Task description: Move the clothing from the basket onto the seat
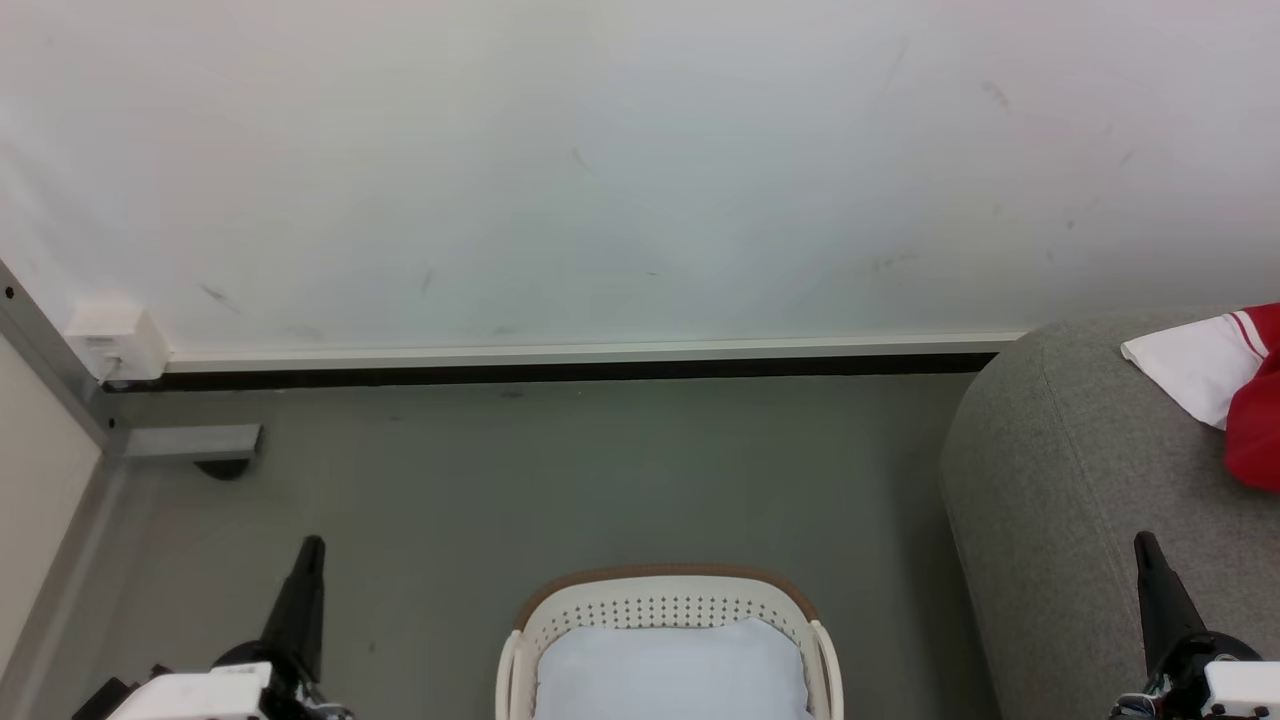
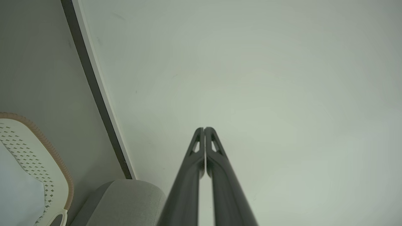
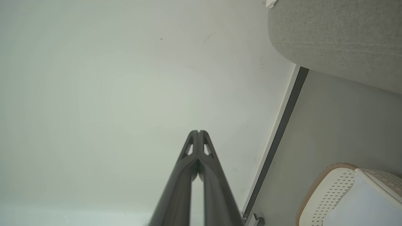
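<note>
Red-white clothing lies on grey seat at 3 o'clock; basket at 6 holds pale pad; L gripper & R gripper both pinched closed, gripping nothing.

— Where does the basket stand?
— On the floor, in front of the wall, with a pad lying in it.
— And the seat?
— To the basket's right, a strip of floor between them. The clothing lies on the seat, on the side away from the basket.
— The grippers?
— The left gripper is left of the basket. The right gripper is right of it, seen against the seat.
— Beyond the basket, leftward?
— A wall box, at the wall's foot.
</note>
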Controlling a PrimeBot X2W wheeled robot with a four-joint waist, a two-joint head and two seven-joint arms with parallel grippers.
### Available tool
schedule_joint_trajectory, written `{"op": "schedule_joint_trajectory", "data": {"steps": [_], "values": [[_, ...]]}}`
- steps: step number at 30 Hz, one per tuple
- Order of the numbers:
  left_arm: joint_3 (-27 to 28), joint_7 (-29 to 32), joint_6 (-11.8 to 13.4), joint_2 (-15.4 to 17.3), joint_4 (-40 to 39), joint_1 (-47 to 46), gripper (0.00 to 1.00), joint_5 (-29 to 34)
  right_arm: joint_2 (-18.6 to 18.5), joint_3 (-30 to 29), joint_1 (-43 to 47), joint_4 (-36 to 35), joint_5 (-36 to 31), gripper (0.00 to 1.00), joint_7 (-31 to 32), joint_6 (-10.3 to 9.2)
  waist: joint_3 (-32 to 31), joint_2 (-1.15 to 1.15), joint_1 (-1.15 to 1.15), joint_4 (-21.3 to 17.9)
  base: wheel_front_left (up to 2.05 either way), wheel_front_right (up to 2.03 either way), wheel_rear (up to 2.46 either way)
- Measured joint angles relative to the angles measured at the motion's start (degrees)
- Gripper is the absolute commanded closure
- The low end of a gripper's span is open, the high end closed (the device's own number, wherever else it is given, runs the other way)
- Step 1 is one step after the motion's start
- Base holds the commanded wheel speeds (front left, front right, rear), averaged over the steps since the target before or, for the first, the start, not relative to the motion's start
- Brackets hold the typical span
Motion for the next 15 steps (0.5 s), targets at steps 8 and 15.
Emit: {"op": "schedule_joint_trajectory", "data": {"steps": [8, 15], "values": [[0.00, 0.00, 0.00, 0.00, 0.00, 0.00, 1.00, 0.00, 0.00, 0.00, -0.01, 0.00, 0.00, 1.00, 0.00, 0.00, 0.00, 0.00, 0.00, 0.00, 0.00, 0.00, 0.00], [0.00, 0.00, 0.00, 0.00, 0.00, 0.00, 1.00, 0.00, 0.00, 0.01, -0.01, 0.00, 0.00, 1.00, 0.00, 0.00, 0.00, 0.00, 0.00, 0.00, 0.00, 0.00, 0.00]]}}
